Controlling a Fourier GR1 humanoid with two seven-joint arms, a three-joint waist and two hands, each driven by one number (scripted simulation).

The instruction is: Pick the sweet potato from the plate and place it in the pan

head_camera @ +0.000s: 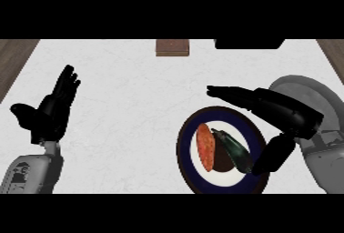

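Note:
An orange sweet potato (205, 143) lies on the left half of a white plate with a dark blue rim (184, 136). Beside it on the plate is a dark green vegetable (232, 146). My right hand (285, 111) hovers over the plate's upper right side, open. Its fingers (228, 93) stretch left above the far rim and its thumb (272, 157) hangs down past the green vegetable. It touches nothing that I can see. The grey pan (306, 88) sits to the right of the plate, partly hidden behind this hand. My left hand (50, 111) rests open at the left, fingers up.
A brown block (172, 47) and a black object (249, 43) stand at the counter's far edge. Wooden strips (13, 59) border the white counter on the left and right. A dark brown patch (222, 166) lies on the plate near its centre.

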